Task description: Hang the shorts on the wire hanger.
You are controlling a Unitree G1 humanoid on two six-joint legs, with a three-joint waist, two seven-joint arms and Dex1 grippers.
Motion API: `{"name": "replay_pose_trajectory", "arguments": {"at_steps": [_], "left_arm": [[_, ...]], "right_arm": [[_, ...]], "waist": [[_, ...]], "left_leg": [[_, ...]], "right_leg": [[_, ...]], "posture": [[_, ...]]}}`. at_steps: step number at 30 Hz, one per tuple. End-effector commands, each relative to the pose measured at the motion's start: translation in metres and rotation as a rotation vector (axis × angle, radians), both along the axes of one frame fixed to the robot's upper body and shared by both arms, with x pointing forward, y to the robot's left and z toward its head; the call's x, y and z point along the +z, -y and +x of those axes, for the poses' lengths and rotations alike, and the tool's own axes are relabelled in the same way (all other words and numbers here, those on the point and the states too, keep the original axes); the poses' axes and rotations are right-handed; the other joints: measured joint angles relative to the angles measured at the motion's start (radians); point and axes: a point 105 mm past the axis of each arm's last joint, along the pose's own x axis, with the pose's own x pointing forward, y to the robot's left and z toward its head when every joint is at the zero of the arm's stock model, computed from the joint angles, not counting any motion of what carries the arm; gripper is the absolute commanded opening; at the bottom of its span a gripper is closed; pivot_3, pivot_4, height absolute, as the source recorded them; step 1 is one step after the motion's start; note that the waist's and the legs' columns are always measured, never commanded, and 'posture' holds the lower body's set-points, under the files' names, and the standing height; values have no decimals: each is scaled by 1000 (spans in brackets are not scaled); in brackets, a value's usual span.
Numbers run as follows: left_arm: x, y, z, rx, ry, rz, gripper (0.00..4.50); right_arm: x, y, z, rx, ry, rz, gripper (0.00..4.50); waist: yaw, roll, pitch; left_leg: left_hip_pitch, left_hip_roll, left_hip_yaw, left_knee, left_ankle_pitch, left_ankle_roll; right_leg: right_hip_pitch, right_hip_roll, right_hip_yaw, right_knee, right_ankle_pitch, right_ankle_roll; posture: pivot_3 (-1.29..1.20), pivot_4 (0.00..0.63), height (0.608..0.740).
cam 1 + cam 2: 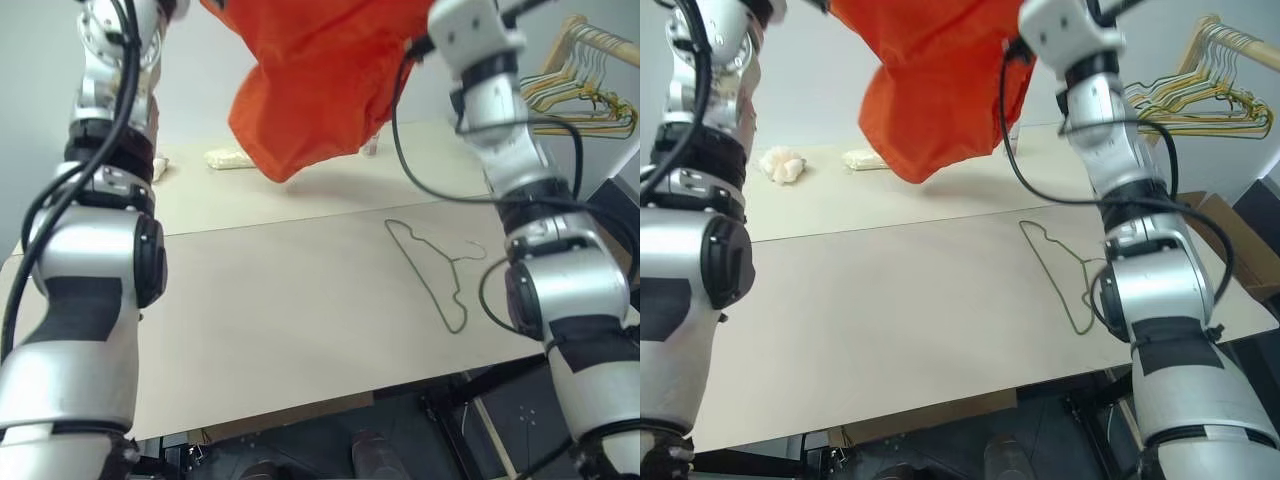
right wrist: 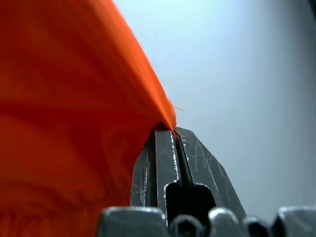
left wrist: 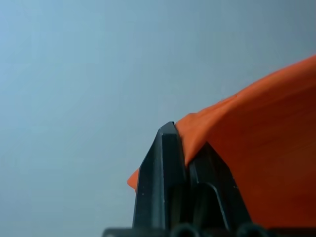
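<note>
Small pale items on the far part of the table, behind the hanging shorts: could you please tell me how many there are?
2. A crumpled white lump lies at the far left, and a flatter pale piece lies just right of it, beside the orange shorts. The shorts may hide more.

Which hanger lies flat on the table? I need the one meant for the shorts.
The single thin grey wire hanger, lying alone on the table by the right arm. The other hangers, yellow and dark, hang bunched on a wooden rack beyond the table's far right corner.
</note>
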Motion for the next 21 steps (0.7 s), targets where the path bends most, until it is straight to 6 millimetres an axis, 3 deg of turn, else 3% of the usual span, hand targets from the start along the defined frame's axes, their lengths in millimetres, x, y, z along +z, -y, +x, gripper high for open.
{"name": "replay_pose_trajectory", "arguments": {"at_steps": [1, 4, 6, 8, 14, 17, 21], "left_arm": [[-33, -5, -15, -150, -57, 131, 47], [-83, -7, -35, -302, -251, 226, 47], [-122, -9, -61, -402, -434, 339, 47], [-152, -11, -90, -472, -605, 419, 47], [-220, -27, -171, -560, -1068, 597, 47], [-235, -24, -184, -511, -1150, 501, 47], [-247, -19, -191, -460, -1203, 356, 47]], "right_arm": [[-47, 3, -8, 112, -138, -172, 0], [-109, 0, -27, 264, -329, -394, 0], [-149, -1, -47, 366, -455, -539, 0], [-174, -2, -63, 443, -546, -631, 0], [-216, -3, -94, 560, -707, -767, 0], [-228, -3, -103, 562, -721, -821, 0], [-240, 1, -115, 559, -738, -865, 0]], "waist": [[-9, 0, 0], [-23, 0, 1], [-41, 0, 1], [-57, 0, 1], [-60, 2, 1], [-32, 5, 3], [16, 5, 3]], "left_leg": [[0, 0, 0, 4, 0, 1], [0, -1, 1, 12, 2, 3], [0, -1, 1, 14, 4, 5], [6, 0, 2, 15, 3, 6], [38, 3, 1, 7, -1, 13], [53, 7, 1, 5, -6, 11], [53, 8, 1, 6, -9, 10]], "right_leg": [[3, 0, 0, -1, -1, 2], [10, 0, 3, -5, -3, 5], [11, 1, 6, -6, -3, 6], [14, 2, 7, 0, -3, 6], [45, 5, 8, -8, -4, 6], [62, 8, 7, -18, -4, 6], [60, 9, 7, -19, -4, 6]], "posture": [[-152, 0, 740], [-151, 0, 740], [-149, 0, 740], [-148, 0, 740], [-158, 0, 740], [-164, 0, 740], [-166, 0, 740]]}}
